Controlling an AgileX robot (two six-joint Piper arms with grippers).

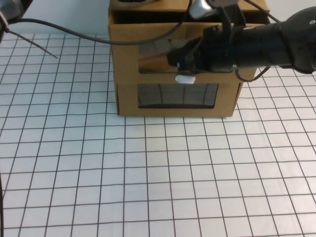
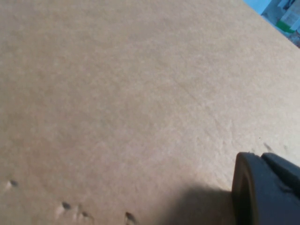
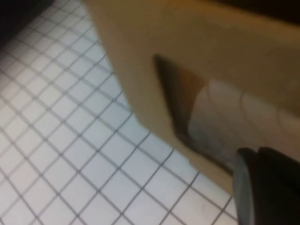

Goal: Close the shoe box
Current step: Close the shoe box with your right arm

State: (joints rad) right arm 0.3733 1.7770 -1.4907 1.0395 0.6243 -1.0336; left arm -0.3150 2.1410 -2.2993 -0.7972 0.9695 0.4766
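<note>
**Upper drawer not yet home, my right claw against its front**

Nearest me lies the white gridded tabletop (image 1: 148, 173), flat and matte, ruled in thin dark lines. Past it, toward twelve o'clock, stands a stack of two brown cardboard drawers. The lower box (image 1: 175, 98) sits flush, its dark clear window rectangular and glossy. Above it is the shoe box (image 1: 143, 39), smooth kraft board with a wide reflective plastic window and a small white pull tab (image 1: 185, 78) on its bottom edge. Its front stands slightly proud of the top panel behind it, so I judge the drawer nearly in but with a last push left.

My right gripper (image 1: 180, 58) comes in from three o'clock and lies across that window, just above the tab; whether its fingers are spread or closed I cannot tell. My left gripper (image 2: 265, 187) sits close against plain cardboard, faintly dimpled; its state I cannot tell either.
</note>
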